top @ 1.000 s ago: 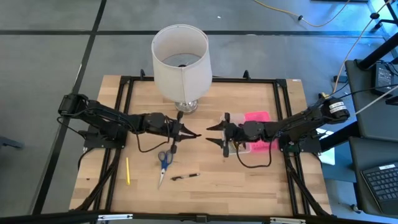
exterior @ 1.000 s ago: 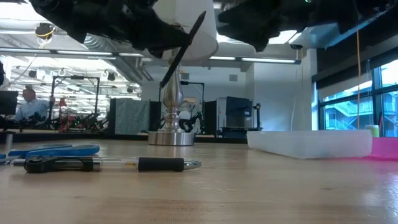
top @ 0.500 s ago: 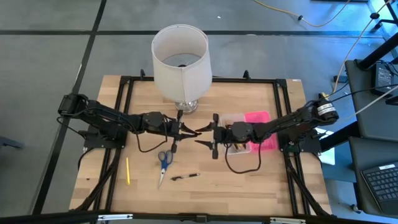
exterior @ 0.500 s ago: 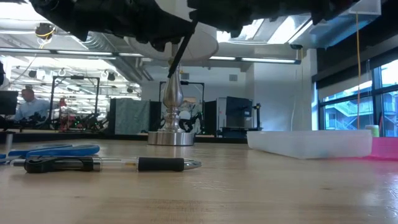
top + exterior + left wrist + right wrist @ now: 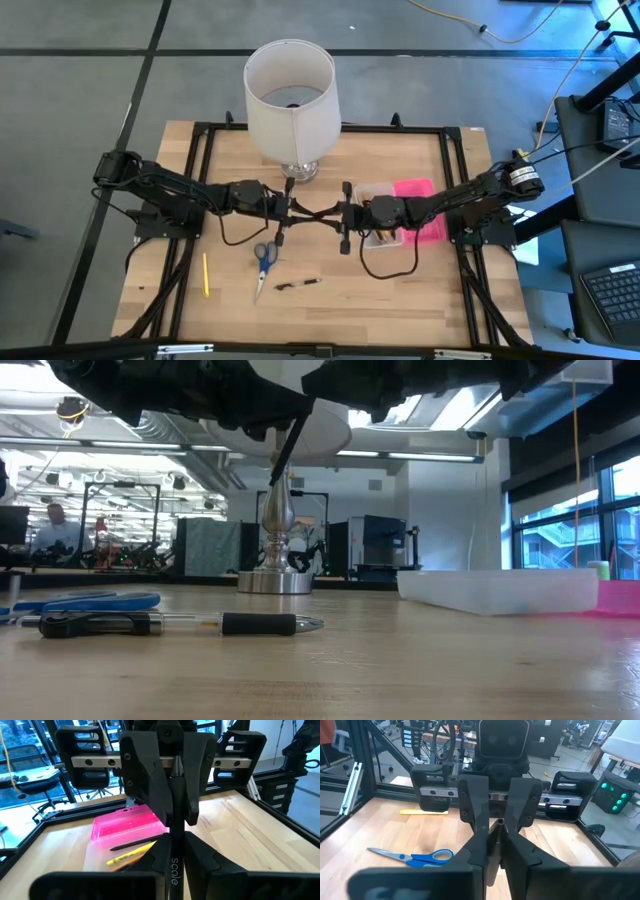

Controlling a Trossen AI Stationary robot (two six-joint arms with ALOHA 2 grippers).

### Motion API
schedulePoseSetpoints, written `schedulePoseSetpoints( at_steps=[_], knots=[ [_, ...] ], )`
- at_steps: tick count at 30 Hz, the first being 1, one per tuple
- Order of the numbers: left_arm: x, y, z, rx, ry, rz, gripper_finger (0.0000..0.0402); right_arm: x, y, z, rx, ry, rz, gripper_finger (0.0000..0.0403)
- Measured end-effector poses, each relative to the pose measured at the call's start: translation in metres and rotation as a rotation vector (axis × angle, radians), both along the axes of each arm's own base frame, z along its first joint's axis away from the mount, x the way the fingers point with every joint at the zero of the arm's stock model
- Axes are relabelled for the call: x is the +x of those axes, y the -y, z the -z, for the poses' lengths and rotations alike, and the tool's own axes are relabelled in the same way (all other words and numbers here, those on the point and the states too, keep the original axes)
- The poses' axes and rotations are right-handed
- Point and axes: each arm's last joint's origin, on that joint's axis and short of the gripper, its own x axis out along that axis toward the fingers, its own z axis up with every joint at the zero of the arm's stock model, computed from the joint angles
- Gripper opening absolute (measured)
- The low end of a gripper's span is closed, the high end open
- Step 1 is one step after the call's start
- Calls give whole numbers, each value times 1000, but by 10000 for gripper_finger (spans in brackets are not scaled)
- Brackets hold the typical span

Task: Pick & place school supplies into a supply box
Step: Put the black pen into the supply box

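Up high, the low view cuts off both arms. From above, dark fingers blur together, so the wrist views help. My left tool [image 5: 287, 210] holds a pen [image 5: 281, 236] tight, nearly upright, above the counter [image 5: 400, 290]. My right tool [image 5: 320, 219] reaches across, pinched narrow on that pen too. My right arm hides part of the box [image 5: 372, 190]. Scissors [image 5: 264, 258], a pencil [image 5: 206, 273] and a second pen [image 5: 298, 283] lie near.

Scissors [image 5: 264, 258] lie between pencil [image 5: 205, 273] and pen [image 5: 298, 284]
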Motion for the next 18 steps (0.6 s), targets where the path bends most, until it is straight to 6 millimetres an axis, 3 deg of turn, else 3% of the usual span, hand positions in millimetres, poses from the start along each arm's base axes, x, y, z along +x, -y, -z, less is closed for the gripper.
schedulePoseSetpoints(
  at_steps=[7, 18],
  knots=[
    [0, 0, 2, -6, -20, -6, 36, 0, 0, 1, 2, -16, 1, 40],
    [-3, -7, 16, 2, -168, -36, 109, -4, 3, 13, 30, -143, 98, 42]
  ],
)
